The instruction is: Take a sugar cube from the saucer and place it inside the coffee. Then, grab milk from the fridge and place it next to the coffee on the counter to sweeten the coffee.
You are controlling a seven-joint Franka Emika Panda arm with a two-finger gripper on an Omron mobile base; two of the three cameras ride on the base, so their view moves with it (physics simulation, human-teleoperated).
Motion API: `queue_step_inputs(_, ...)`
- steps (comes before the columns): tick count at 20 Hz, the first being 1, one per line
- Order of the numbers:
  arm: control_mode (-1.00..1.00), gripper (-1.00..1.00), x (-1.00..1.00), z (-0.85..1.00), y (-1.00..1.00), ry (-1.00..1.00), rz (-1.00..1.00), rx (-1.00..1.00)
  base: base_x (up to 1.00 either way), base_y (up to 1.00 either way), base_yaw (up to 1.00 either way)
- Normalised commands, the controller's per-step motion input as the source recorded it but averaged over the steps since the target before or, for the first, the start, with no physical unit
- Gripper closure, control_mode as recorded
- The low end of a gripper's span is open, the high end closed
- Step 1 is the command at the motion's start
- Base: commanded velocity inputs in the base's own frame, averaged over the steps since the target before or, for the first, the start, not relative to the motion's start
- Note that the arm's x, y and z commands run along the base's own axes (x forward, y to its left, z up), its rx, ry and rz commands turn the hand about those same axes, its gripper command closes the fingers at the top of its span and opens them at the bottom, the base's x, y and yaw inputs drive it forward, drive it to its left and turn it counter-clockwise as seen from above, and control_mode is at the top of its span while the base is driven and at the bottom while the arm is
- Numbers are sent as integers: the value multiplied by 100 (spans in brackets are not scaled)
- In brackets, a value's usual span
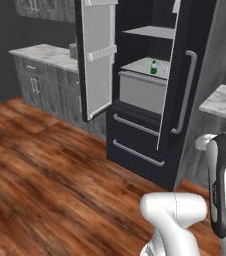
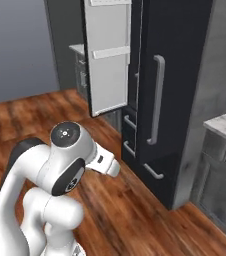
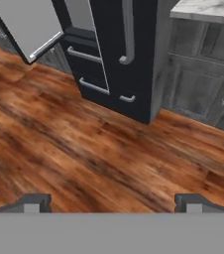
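**pandafan:** so where's the milk [image 1: 153, 67] right now? I spot a small white carton with green markings and a green cap, upright on a light grey shelf [image 1: 146, 66] inside the fridge [image 1: 150, 90].

**kitchen_sim_guy:** yep, that's it. Fridge is a tall, boxy dark thing, glossy looking. Its left door [image 1: 98, 57] is swung open, pale grey on the inside with flat ledges across it. The right door carries a long rounded grey handle [image 2: 156, 99], and below it sit dark drawers with slim grey bar pulls [image 3: 93, 87].

**pandafan:** and the hand?

**kitchen_sim_guy:** the hand [image 3: 113, 202] points down at the floor [image 3: 84, 149], well short of the fridge. Two small dark fingertips [image 3: 30, 202] stand far apart at opposite sides of the hand view, so it's spread wide with nothing between them.

**pandafan:** floor looks nice tbh

**kitchen_sim_guy:** warm reddish-brown wood planks with streaky dark grain. To the right of the fridge there's the counter [image 3: 208, 10], white marble with grey veins, over dark grey panelled cabinets [image 3: 196, 84]. Another stretch of the same marble [image 1: 47, 54] runs left of the fridge in the left base view.

**pandafan:** arm?

**kitchen_sim_guy:** smooth white rounded arm [image 2: 65, 165] with dark joints, folded up low in front of the base.
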Motion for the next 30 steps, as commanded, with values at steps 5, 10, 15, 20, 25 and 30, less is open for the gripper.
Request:
queue_step_inputs(5, 100, -100, 0, 0, 0, 0, 0, 0, 73, 100, 6)
queue_step_inputs(10, 100, -100, 0, 0, 0, 0, 0, 0, 100, 100, -1)
queue_step_inputs(15, 100, -100, 0, 0, 0, 0, 0, 0, 100, 98, -6)
queue_step_inputs(20, 100, -100, 0, 0, 0, 0, 0, 0, 97, 64, -50)
queue_step_inputs(25, 100, -100, 0, 0, 0, 0, 0, 0, 85, 48, -57)
queue_step_inputs(30, 100, -100, 0, 0, 0, 0, 0, 0, 78, 28, -55)
